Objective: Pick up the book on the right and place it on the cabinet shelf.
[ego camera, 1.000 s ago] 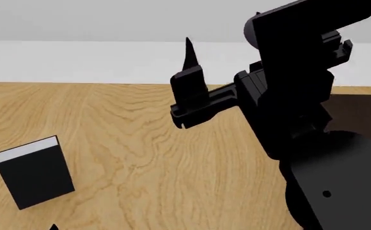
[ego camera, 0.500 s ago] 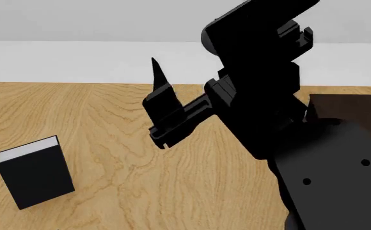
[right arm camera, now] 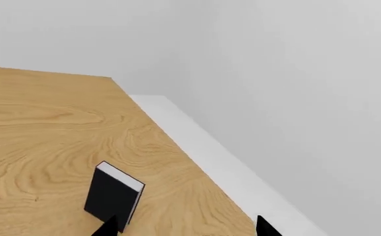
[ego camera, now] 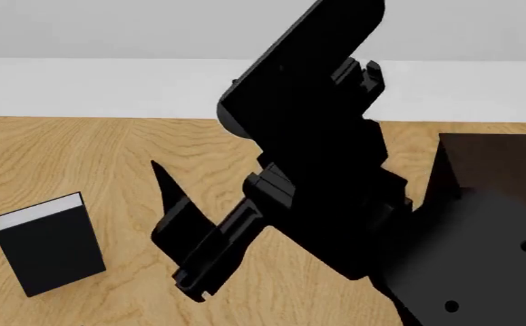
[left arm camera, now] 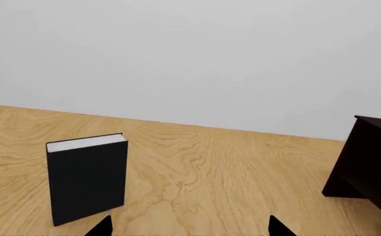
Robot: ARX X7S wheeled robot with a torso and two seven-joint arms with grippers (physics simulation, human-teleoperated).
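Two fingertips (right arm camera: 108,227) of the right gripper (right arm camera: 185,227) show at the edge of its wrist view, spread wide, nothing between them. Left gripper (left arm camera: 190,228) same story: tips wide apart, empty, low over the wooden table (left arm camera: 210,172). Only one book is visible anywhere, the black book (right arm camera: 115,196) with white pages, standing upright on the table. The right gripper's camera looks down on it from above, well apart; the left gripper faces it from near table height. In the head view the right arm (ego camera: 317,170) hangs to the right of the black book, its gripper angled down toward the table. The grey book, the actual target, shows in no view, so I can't place it. The cabinet (left arm camera: 367,167) sits on the table well to the right of the black book; only a dark side and top show, the shelf itself isn't visible, and I can't tell what, if anything, is in it.

Risks, as I judge them:
- Grabbing the black book by mistake, since it's the only one on camera and the right gripper points its way.
- The right arm blocks much of the head view, so the grey book or the cabinet edge could be clipped unseen.
- An upright book tips easily if a finger nudges it before closing.
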